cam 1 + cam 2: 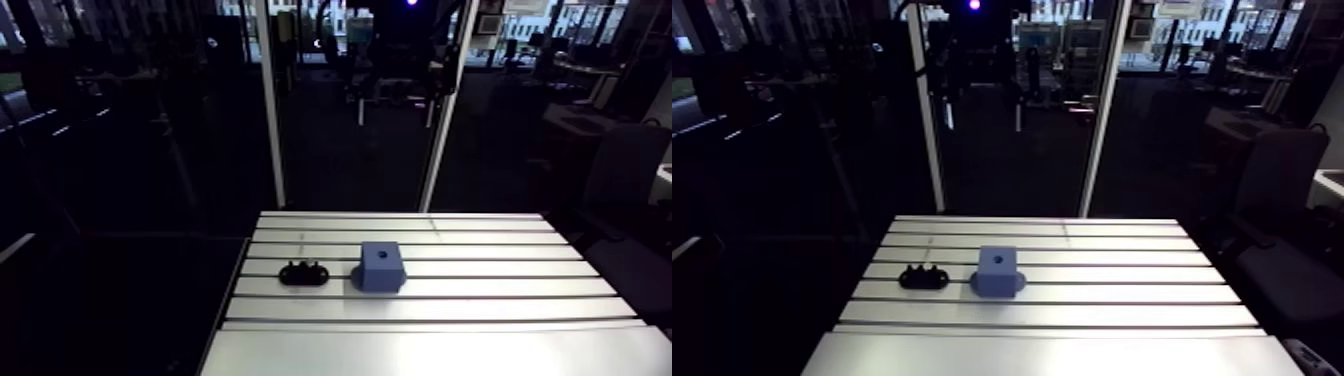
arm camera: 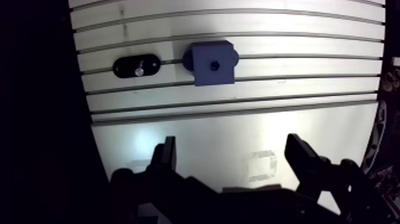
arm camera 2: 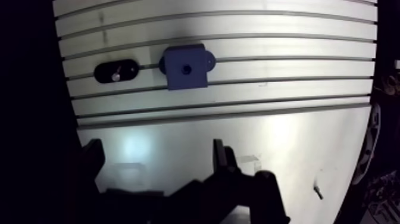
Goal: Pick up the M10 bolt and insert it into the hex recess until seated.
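A black oval holder (image 2: 137, 65) lies on the slotted aluminium table (image 2: 238, 119), with the bolt's silvery head (image 2: 138, 71) showing in its middle. Right beside it sits a blue block (image 2: 212, 62) with a small dark recess (image 2: 213, 64) in its top face. My gripper (image 2: 232, 146) hovers well short of both, over the smooth front part of the table. It is open, and nothing lies between its dark fingers (image 2: 166, 156). In the arm view the holder (image 1: 303, 272) and the block (image 1: 381, 266) sit mid-table, and the gripper shows at the top.
The table's edge (image 2: 89, 119) runs close beside the holder, with darkness beyond it. A pale rectangular mark (image 2: 262, 164) lies on the smooth plate under the gripper. Two upright frame posts (image 1: 270, 110) stand behind the table's far edge.
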